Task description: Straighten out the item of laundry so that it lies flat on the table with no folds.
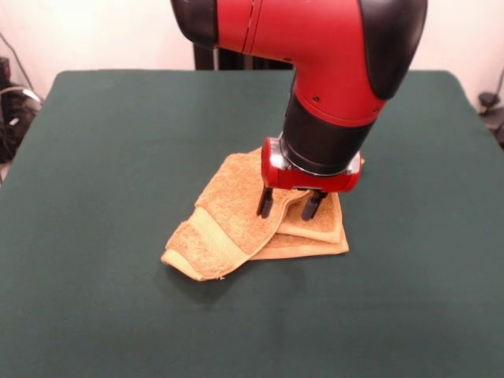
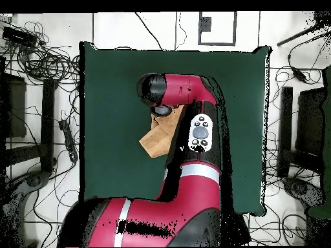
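Note:
The orange-tan towel (image 1: 236, 216) lies crumpled and folded over itself near the middle of the green table (image 1: 102, 157). A banded edge curls across its front left part. My gripper (image 1: 289, 205) points straight down over the towel's right part, open. Its two black fingers (image 1: 265, 202) stand apart on either side of a raised fold and reach down to the cloth. In the overhead view only a corner of the towel (image 2: 154, 140) shows on the table (image 2: 110, 97) beside the arm, and the gripper is hidden under the arm.
Cables and equipment lie on the floor round the table (image 2: 45, 64). The table's cloth extends well beyond the towel on all sides. My arm covers the far middle of the table in the front view.

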Robot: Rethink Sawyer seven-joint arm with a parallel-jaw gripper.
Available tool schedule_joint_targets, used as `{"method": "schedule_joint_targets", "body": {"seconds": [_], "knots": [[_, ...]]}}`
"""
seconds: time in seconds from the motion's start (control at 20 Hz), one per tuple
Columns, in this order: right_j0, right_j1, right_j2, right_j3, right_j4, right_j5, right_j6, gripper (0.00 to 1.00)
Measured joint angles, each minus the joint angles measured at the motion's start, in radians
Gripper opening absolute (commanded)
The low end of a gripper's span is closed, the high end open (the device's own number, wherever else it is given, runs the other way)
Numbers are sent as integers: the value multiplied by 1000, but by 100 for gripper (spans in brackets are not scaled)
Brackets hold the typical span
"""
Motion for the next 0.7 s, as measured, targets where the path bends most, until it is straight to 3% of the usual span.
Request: {"method": "schedule_joint_targets", "body": {"seconds": [0.7], "knots": [[3,0,0,0,-34,0,0,100]]}}
